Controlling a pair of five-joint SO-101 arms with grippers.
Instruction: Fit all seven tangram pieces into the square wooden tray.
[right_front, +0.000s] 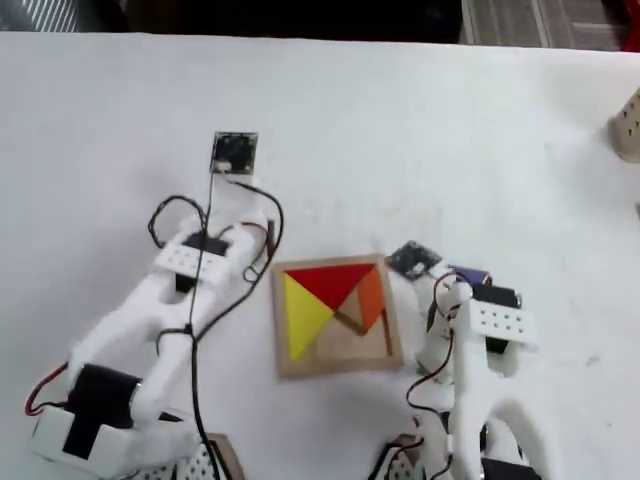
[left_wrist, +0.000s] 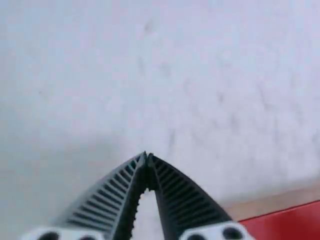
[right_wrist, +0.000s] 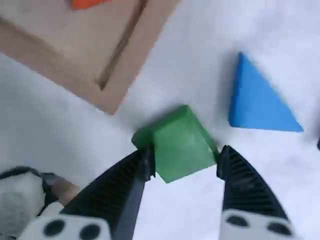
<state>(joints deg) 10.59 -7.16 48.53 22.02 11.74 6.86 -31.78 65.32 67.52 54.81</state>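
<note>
The square wooden tray (right_front: 338, 363) lies in the middle of the table, holding a red triangle (right_front: 330, 283), a yellow triangle (right_front: 303, 314) and an orange piece (right_front: 371, 297). My right gripper (right_wrist: 184, 157) is open, one finger on each side of a green square piece (right_wrist: 177, 142) that lies on the table off the tray's corner (right_wrist: 112, 87). A blue triangle (right_wrist: 255, 100) lies just beyond the green piece. My left gripper (left_wrist: 146, 159) is shut on nothing, low over bare table beside the tray's edge (left_wrist: 270, 202). A purple piece (right_front: 470, 276) peeks out by the right arm.
The left arm (right_front: 165, 300) stretches from the near left toward the tray, trailing black cables. The right arm (right_front: 480, 340) stands close against the tray's right side. A pale perforated object (right_front: 628, 125) sits at the far right edge. The far half of the white table is open.
</note>
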